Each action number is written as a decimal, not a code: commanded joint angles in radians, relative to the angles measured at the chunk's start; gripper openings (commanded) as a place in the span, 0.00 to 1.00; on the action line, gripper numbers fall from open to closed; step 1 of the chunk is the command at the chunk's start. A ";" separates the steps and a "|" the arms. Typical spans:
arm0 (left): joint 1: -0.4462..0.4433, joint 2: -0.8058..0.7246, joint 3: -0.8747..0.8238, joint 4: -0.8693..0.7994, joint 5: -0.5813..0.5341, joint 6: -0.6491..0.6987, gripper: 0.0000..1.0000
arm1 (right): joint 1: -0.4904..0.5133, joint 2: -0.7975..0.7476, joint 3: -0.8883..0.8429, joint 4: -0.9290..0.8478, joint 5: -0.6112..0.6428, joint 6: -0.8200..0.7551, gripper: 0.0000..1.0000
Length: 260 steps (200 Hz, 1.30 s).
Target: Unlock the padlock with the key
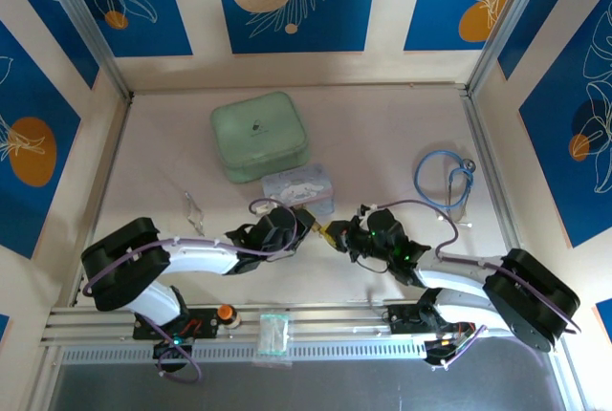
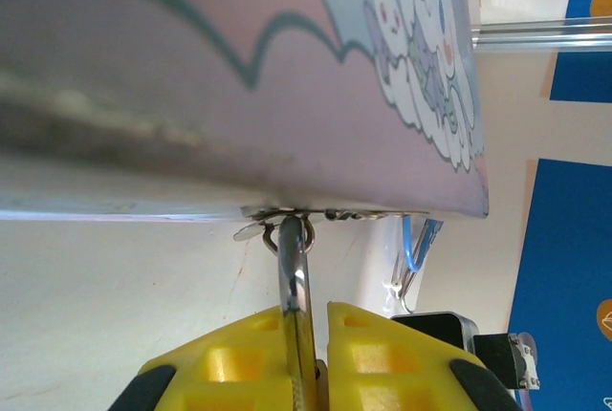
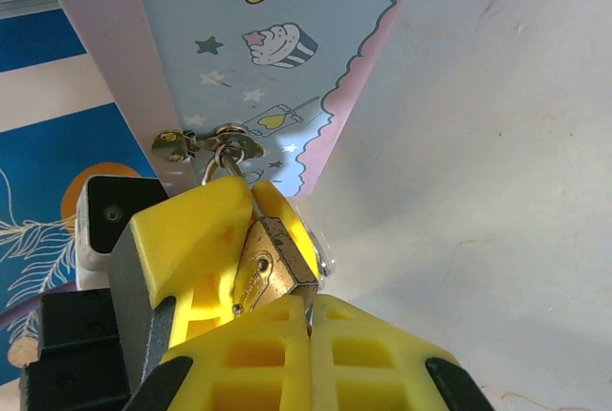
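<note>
The left pincer [image 2: 306, 323] clenches the padlock [image 3: 263, 272], steadying it where its shackle [image 3: 222, 166] hangs from the hasp [image 3: 204, 143] of the cartoon tin [image 3: 287, 38]. The right pincer [image 3: 308, 313], closed, pinches the key [image 3: 313, 296] at the padlock's keyhole end, apparently for insertion.

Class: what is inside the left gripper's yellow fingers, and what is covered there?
The left gripper clamps the brass padlock, whose shackle hooks the tin's hasp. Its fingers cover the padlock's sides; the right gripper, pinching the key, covers the keyhole.
</note>
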 commanded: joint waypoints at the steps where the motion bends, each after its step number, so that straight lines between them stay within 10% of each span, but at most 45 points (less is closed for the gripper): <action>1: -0.013 -0.029 0.044 0.069 0.054 0.013 0.00 | 0.008 0.039 0.046 -0.048 0.008 -0.053 0.12; 63: -0.005 -0.052 -0.004 0.027 0.017 0.013 0.00 | 0.004 -0.134 0.035 -0.321 0.091 -0.173 0.37; 112: 0.000 -0.055 -0.007 -0.010 0.016 0.044 0.00 | -0.080 -0.329 0.125 -0.737 0.108 -0.582 1.00; 165: 0.012 -0.079 -0.001 -0.070 0.040 0.105 0.00 | -0.021 -0.308 0.303 -0.943 0.307 -1.162 1.00; 185: 0.019 -0.087 -0.004 -0.083 0.060 0.123 0.00 | -0.006 -0.307 0.288 -0.853 0.254 -1.307 0.82; 260: 0.039 -0.131 -0.015 -0.106 0.115 0.168 0.00 | 0.201 -0.136 0.280 -0.646 0.234 -1.531 0.65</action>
